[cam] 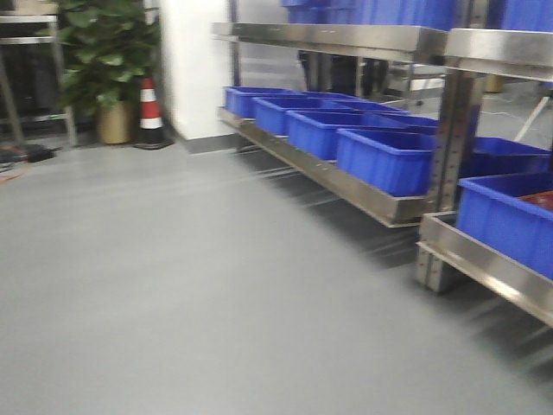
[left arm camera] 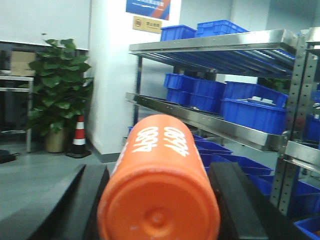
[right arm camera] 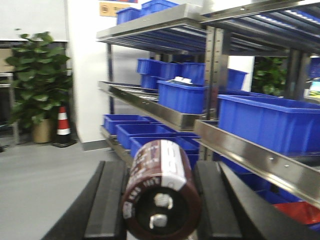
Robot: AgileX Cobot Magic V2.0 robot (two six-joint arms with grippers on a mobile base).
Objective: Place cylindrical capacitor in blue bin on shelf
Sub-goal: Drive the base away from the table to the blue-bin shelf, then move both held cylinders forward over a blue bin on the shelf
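Observation:
In the right wrist view, my right gripper (right arm camera: pixel 160 164) is shut on the cylindrical capacitor (right arm camera: pixel 162 192). It is a dark brown can with a white stripe and two metal terminals on the end facing the camera. My left gripper (left arm camera: pixel 160 167) is shut on an orange cylinder (left arm camera: pixel 159 185) printed with white "4680". The shelf (cam: pixel 346 39) of shiny steel stands ahead to the right, and its tiers hold rows of blue bins (cam: pixel 384 160). From the right wrist the shelf (right arm camera: pixel 165 112) and a blue bin (right arm camera: pixel 180 97) lie beyond the capacitor. Neither gripper appears in the front view.
A perforated upright post (cam: pixel 449 147) joins two rack sections. A potted plant (cam: pixel 108 52) and an orange-white traffic cone (cam: pixel 151 112) stand by the white pillar (cam: pixel 194 69) at the back left. Grey floor (cam: pixel 173 294) spreads to the left of the rack.

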